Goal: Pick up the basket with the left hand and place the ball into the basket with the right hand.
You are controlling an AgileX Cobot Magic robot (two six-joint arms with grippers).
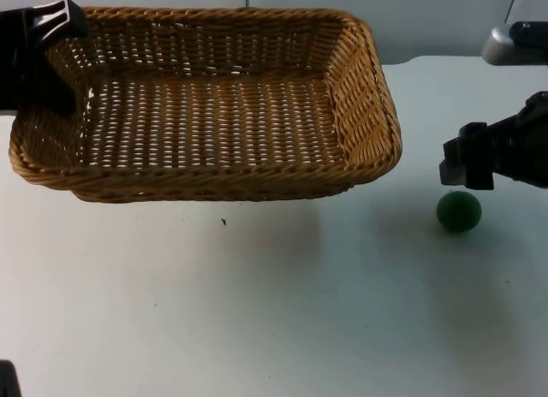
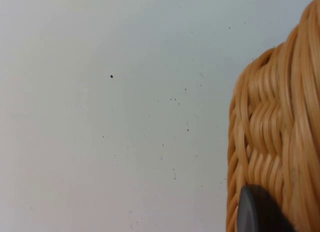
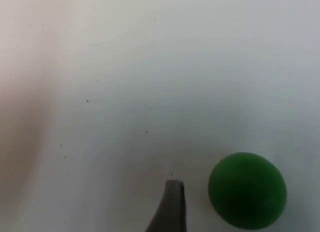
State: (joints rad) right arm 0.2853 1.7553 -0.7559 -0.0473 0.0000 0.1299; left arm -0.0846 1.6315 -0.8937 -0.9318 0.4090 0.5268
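Left: my left gripper (image 1: 53, 25) is clamped on the left rim of the wicker basket (image 1: 205, 106), which it holds above the white table (image 1: 257, 311); a soft shadow lies under the basket's near edge. In the left wrist view one black fingertip (image 2: 260, 212) presses against the woven rim. The hold sits at one corner only, so I judge the basket may sag or swing on its free right side, and the drop target could shift.

Right: my right gripper (image 1: 467, 166) hovers just above the green ball (image 1: 459, 211), which rests on the table to the right of the basket, apart from it. I cannot tell how far its fingers are spread. The ball is round and may roll away if a finger nudges it off-centre.

Hidden: the left gripper's second finger lies behind the rim.
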